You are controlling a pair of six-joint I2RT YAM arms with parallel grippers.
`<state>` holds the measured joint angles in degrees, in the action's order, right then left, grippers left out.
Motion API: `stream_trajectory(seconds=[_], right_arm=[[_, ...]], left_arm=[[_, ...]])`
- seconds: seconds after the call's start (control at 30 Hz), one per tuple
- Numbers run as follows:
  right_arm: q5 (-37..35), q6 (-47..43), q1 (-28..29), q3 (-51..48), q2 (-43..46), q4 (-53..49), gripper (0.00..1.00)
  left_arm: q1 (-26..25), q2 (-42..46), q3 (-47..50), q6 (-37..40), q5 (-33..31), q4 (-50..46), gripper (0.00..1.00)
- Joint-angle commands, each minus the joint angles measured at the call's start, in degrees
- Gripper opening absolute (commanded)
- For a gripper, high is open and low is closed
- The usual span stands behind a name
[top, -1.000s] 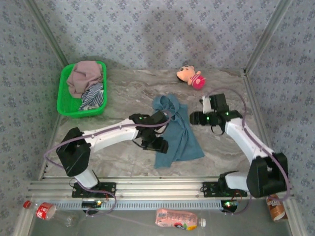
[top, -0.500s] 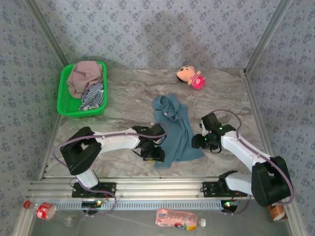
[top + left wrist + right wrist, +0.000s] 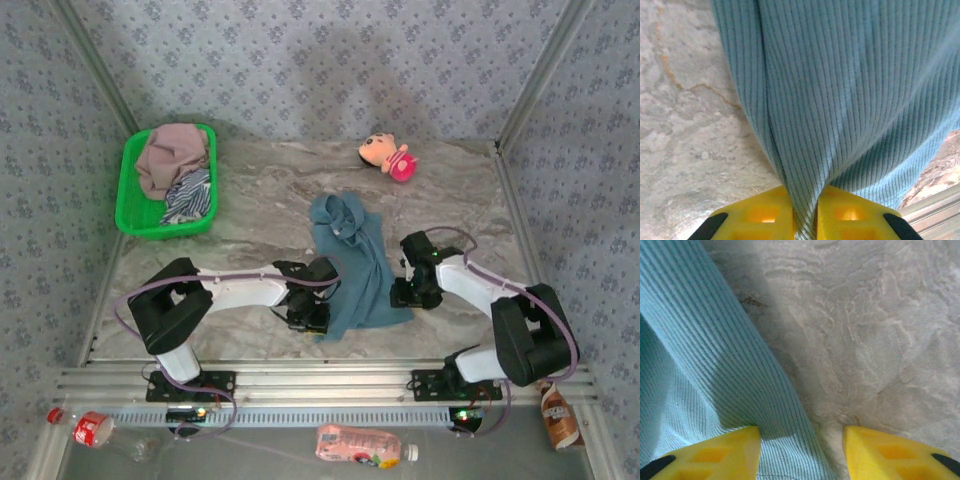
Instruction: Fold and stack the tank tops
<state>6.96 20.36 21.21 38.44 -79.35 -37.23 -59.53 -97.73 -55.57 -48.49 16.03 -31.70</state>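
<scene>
The teal-blue tank top (image 3: 355, 265) lies rumpled mid-table. My left gripper (image 3: 312, 318) sits at its near left corner, and in the left wrist view the yellow jaws (image 3: 804, 215) are shut on a pinched fold of the ribbed teal cloth (image 3: 850, 90). At the top's near right edge is my right gripper (image 3: 408, 296). Its jaws (image 3: 801, 450) stand open, straddling the cloth's edge (image 3: 705, 355), with bare table under the right finger. The mauve-pink tank top (image 3: 172, 155) and the striped tank top (image 3: 190, 195) lie bunched in the green basket (image 3: 128, 205).
A pink plush doll (image 3: 388, 156) lies at the back of the marble table. Below the near rail lie a pink bottle (image 3: 362, 445), a red-labelled bottle (image 3: 88, 428) and a brown can (image 3: 560, 418). Patterned walls enclose the table on three sides.
Both arms came down toward the near corners of the teal top. The left jaws closed on its cloth. The right jaws narrowed but stay apart.
</scene>
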Motion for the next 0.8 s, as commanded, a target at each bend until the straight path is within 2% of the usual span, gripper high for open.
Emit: stream_trajectory(seconds=[0.0,0.13,0.33,0.47,0.6,0.7,0.77], right_arm=[[0.6,0.1,1.2,-0.3,-2.5,2.0,0.45],[0.1,-0.4,4.2,0.8,-3.1,1.8,0.35],[-2.5,-1.1,9.0,2.6,-0.1,-5.0,0.36],[-2.2,0.9,9.1,1.4,-0.5,-5.0,0.34],[-1.4,-1.1,10.5,1.5,-4.8,-4.5,0.22],[-2.0,-1.0,10.7,1.4,-2.4,-4.7,0.06],[-2.8,0.2,10.5,1.4,0.7,-6.2,0.02]], left_arm=[[-0.1,0.5,-3.0,1.6,-0.2,-4.3,0.15],[0.8,2.2,-5.6,3.2,-1.1,-9.5,0.13],[2.3,3.7,-5.6,3.7,-0.7,-10.1,0.14],[2.7,3.4,-5.1,3.9,-0.5,-9.8,0.12],[3.4,3.6,-6.1,5.0,-0.8,-11.9,0.12],[3.9,4.8,-6.2,5.4,-1.7,-14.2,0.11],[4.6,6.0,-5.8,5.5,-2.5,-15.5,0.12]])
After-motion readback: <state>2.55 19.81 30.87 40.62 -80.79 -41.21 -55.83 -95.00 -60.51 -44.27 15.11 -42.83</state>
